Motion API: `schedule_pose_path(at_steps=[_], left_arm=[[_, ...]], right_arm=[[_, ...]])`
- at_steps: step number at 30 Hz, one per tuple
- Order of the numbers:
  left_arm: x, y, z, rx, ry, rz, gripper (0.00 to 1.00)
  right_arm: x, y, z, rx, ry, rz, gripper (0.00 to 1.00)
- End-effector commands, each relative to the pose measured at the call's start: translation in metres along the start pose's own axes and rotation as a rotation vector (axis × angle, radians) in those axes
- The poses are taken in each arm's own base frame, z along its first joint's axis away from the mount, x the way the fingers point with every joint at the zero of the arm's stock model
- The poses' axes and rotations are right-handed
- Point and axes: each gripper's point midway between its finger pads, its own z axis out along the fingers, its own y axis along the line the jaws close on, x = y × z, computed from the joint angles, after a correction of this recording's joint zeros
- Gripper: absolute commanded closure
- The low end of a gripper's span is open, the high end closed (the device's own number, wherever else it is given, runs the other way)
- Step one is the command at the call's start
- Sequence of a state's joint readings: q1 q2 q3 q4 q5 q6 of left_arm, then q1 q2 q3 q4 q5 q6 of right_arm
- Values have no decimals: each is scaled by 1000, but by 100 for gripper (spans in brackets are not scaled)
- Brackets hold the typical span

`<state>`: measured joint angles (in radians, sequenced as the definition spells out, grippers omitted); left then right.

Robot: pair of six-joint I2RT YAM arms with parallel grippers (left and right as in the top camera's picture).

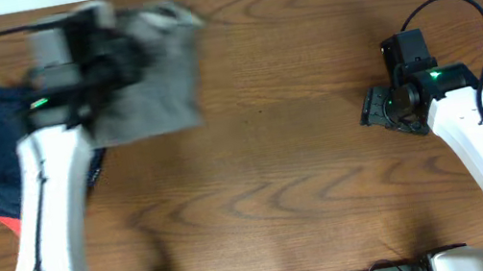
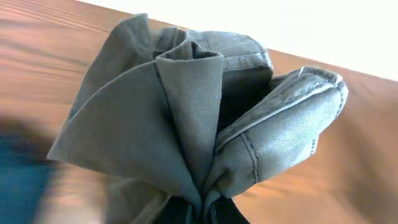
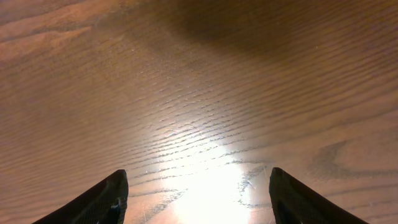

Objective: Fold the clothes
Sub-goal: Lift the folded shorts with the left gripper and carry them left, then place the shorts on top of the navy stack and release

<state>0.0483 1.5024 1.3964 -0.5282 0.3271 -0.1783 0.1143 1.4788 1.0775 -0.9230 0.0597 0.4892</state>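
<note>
pinching the grey shorts (image 2: 186, 112) bunched in my left gripper (image 2: 200, 210), i am holding my right gripper (image 3: 198, 180) spread wide, well apart.

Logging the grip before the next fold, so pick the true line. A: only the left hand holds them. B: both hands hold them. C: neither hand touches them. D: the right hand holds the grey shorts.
A: in the left wrist view the grey shorts bunch into the shut left hand, while the right hand hangs open over the bare table.
</note>
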Motion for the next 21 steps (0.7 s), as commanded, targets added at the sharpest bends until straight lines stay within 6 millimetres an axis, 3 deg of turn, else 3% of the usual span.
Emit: schedule_pose_path(at_steps=[1,4,9,14,17,18,19,20,21], left_arm=[[-26,63,-44,-198,-113,-63,94],[-26,119,-69,-311,-133,-163,94],[-11,209,-99,-500,-131,-335,94],[11,271,-117,-599,-128,-507,94],[26,297,-123,-636,-124,-629,94],[30,301,-124,-643,-119,-656,88],[36,306,-124,-651,-112,-694,56],[41,310,-125,-657,-107,-731,9],[45,312,-125,-661,-107,-762,2]], right_arm=[[0,-5,3,12,9,12,29],[0,-7,3,13,9,17,29],[0,-7,3,14,10,12,29],[0,-7,3,15,12,1,29],[0,-7,3,15,12,1,29],[0,-7,3,14,12,1,29],[0,-7,3,14,12,1,29],[0,-7,3,14,12,1,29],[0,-7,3,14,12,1,29]])
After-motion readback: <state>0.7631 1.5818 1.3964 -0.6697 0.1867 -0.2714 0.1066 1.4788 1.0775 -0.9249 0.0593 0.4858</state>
